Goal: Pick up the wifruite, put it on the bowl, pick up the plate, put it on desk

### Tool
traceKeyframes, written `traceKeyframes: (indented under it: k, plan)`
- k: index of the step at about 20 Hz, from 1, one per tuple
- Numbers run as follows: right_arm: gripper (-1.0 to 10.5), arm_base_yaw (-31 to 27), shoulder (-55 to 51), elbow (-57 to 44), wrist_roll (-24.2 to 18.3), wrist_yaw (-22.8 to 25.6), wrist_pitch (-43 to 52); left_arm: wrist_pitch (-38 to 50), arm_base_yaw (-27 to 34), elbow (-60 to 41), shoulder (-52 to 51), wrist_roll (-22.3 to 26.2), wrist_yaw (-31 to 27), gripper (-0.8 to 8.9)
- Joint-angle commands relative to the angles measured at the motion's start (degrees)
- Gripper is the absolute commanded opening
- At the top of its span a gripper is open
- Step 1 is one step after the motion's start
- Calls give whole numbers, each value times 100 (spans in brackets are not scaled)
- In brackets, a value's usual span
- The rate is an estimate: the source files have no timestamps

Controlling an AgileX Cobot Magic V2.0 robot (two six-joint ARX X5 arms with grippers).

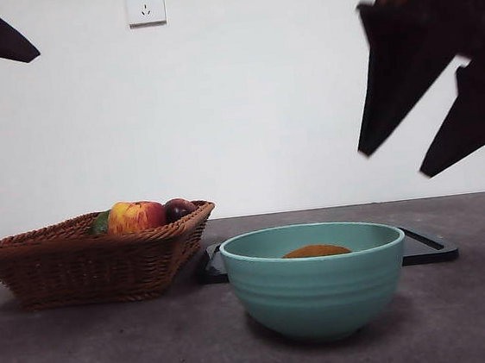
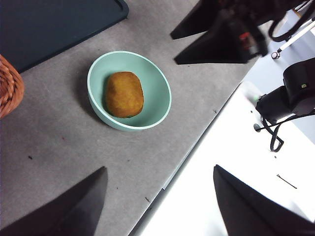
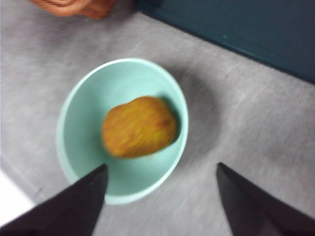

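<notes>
The orange-brown wifruite (image 1: 316,250) (image 2: 124,94) (image 3: 139,127) lies inside the teal bowl (image 1: 316,291) (image 2: 160,83) (image 3: 78,113), which stands on the grey desk (image 1: 113,351). My right gripper (image 1: 395,164) (image 3: 161,165) hangs open above the bowl, to its right, and holds nothing; it also shows in the left wrist view (image 2: 173,49). My left gripper (image 2: 159,167) is open and empty, high up, and shows as a black tip (image 1: 2,38) in the front view's top left corner. I see no plate apart from the flat black tray (image 1: 427,249) (image 2: 49,24) (image 3: 236,29) behind the bowl.
A brown wicker basket (image 1: 78,268) stands left of the bowl, holding a red-yellow apple (image 1: 135,216) and a dark purple-red fruit (image 1: 179,209). The desk's edge (image 2: 197,142) runs close by the bowl.
</notes>
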Motion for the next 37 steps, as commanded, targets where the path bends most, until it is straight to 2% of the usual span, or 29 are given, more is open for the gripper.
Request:
traceKeyframes:
  k: [1,8,13,16,21,23,28,32,37]
  plan:
    - [242,144,374,15,96,179,343,42,-39,37,33,61,37,342]
    - [203,208,1163,15,127,553,807,42,-39,37,33,63,35,342]
    - [196,208,1458,15,129,577,1045,66,-39,37,33,63,35,342]
    - [100,208,1547,15,125,590,1075,66,-39,37,33,63,35,342]
    - [89,208,1576,15,125,573,1121,70,-39,37,33,66,35,342]
    - [12,208,1576,15,125,551,1121,70,-39,37,33,66,35,342]
    - [12,208,1574,17,125,503,1134,70,-39,37,33,66,35,342]
    - [12,205,1526,105,129,269,1132,70,-39,37,33,87,35,343]
    - [12,63,1497,682,94,280,800,70,-39,37,33,85,35,343]
